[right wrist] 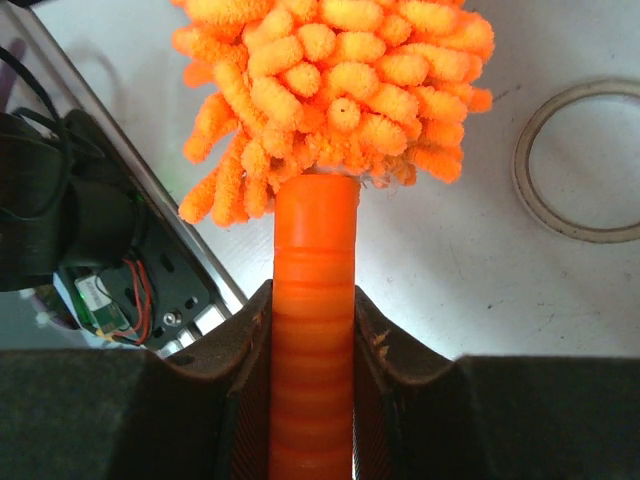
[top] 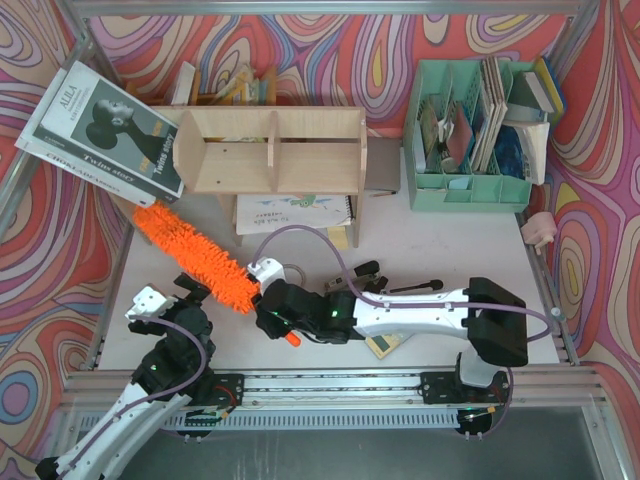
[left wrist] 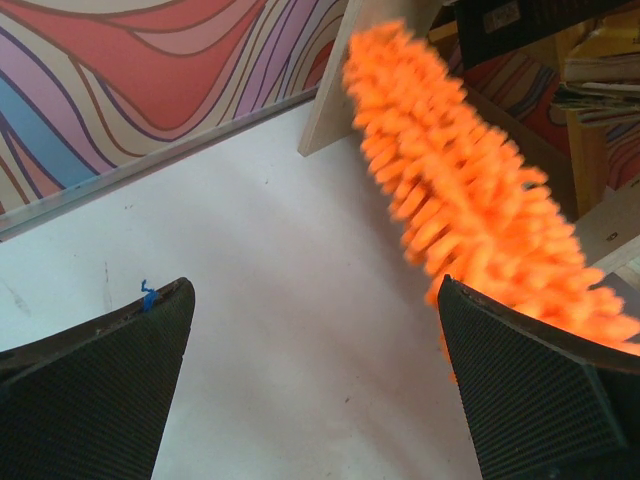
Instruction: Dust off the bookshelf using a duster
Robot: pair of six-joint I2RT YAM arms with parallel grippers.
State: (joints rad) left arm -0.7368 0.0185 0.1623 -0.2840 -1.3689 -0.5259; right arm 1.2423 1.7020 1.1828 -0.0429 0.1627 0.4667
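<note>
The orange fluffy duster (top: 195, 255) runs diagonally from the bookshelf's left foot down to my right gripper (top: 272, 310). That gripper is shut on the duster's ribbed orange handle (right wrist: 313, 330), with the shaggy head (right wrist: 335, 80) just past its fingertips. The light plywood bookshelf (top: 272, 150) stands at the back centre, and the duster's tip lies near its lower left corner. My left gripper (top: 165, 305) is open and empty, raised at the front left. In its wrist view the duster head (left wrist: 460, 190) passes behind its right finger (left wrist: 530, 390).
A large grey book (top: 105, 130) leans against the shelf's left side. A mint-green file organizer (top: 470, 130) with books stands at the back right. A spiral notebook (top: 295, 212) lies under the shelf's front. A tape ring (right wrist: 585, 160) lies on the table.
</note>
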